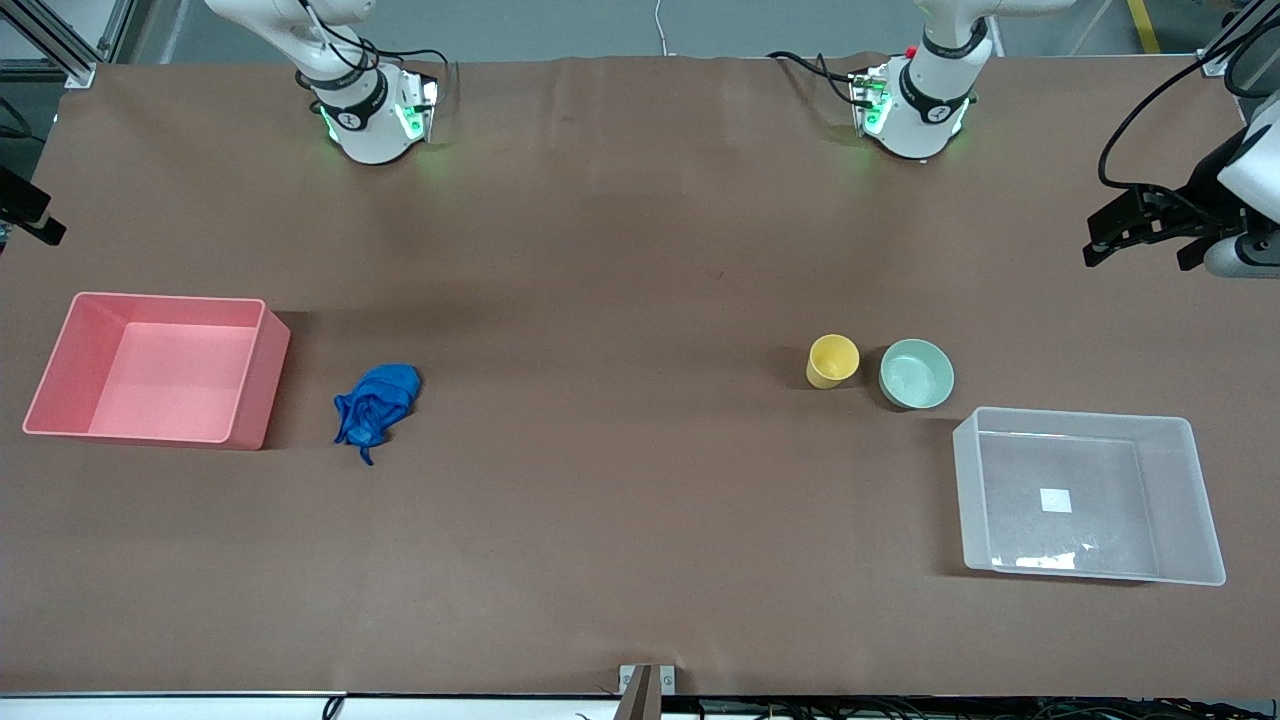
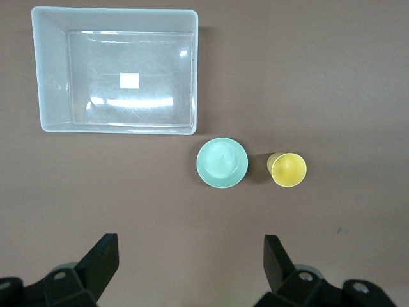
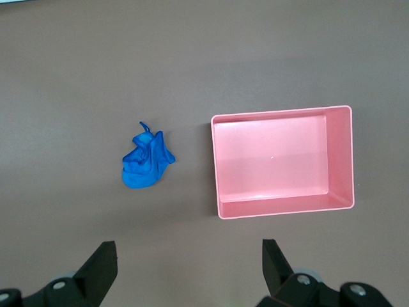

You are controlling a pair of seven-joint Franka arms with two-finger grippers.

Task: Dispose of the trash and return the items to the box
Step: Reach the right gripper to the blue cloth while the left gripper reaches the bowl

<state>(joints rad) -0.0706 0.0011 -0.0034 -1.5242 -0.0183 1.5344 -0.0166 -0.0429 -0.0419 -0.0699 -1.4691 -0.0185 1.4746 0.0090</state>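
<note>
Here, both pincers hang wide open and empty: the left pincer (image 2: 190, 268) high over the cup (image 1: 832, 360), bowl (image 1: 916, 374) and clear box (image 1: 1088, 495) near the surface's (image 1: 620, 250) left-arm edge, the right pincer (image 3: 189, 272) over the blue wad (image 1: 377, 405) beside the pink bin (image 1: 160, 368) at the right-arm edge.

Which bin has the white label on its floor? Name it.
The clear bin, at the left arm's end beside the green bowl. The pink bin has a plain floor.

The blue wad (image 3: 146, 163) lies beside the pink bin (image 3: 284, 207), the right gripper (image 3: 189, 268) spread wide above.
</note>
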